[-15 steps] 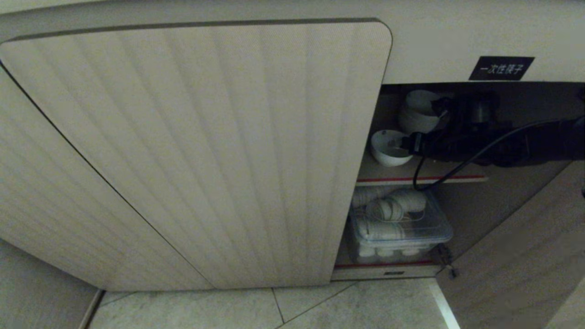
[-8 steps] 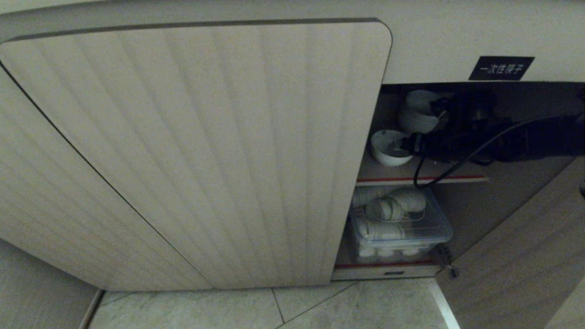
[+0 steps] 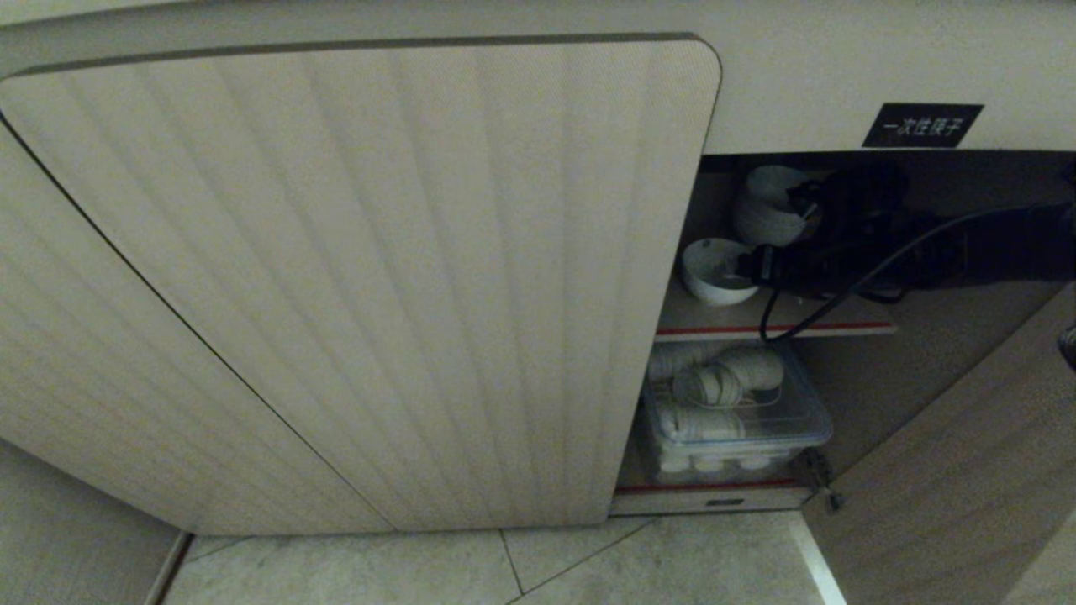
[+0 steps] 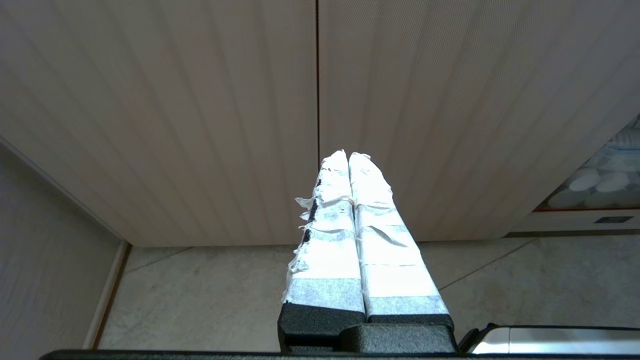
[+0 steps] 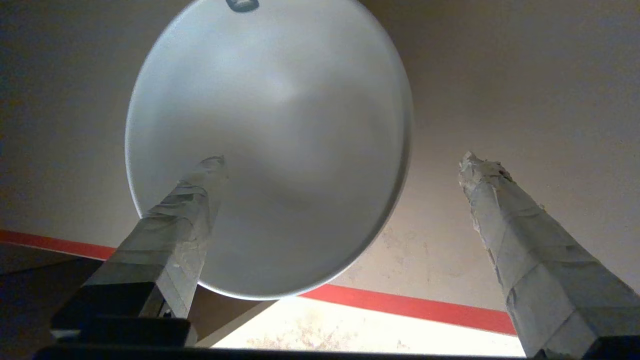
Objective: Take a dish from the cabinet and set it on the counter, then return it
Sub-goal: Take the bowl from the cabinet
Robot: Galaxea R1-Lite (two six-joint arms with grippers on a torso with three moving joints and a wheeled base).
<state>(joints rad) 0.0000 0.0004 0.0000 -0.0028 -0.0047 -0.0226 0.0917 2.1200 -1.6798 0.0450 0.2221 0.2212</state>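
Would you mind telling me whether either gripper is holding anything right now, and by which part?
Nothing is held. The right gripper is open, one finger over the bowl on the shelf; the left gripper is shut on nothing.

- The dish [image 3: 714, 270], 1 small round white bowl, is sitting upright on the upper shelf (the red-edged one), its smooth hollow [image 5: 270, 145] facing out.
- The cabinet [image 3: 361, 286], beige and fluted, is standing with its right side open, showing a dark interior.

change: right arm [image 3: 967, 256] shifted slightly | elsewhere: nothing moved
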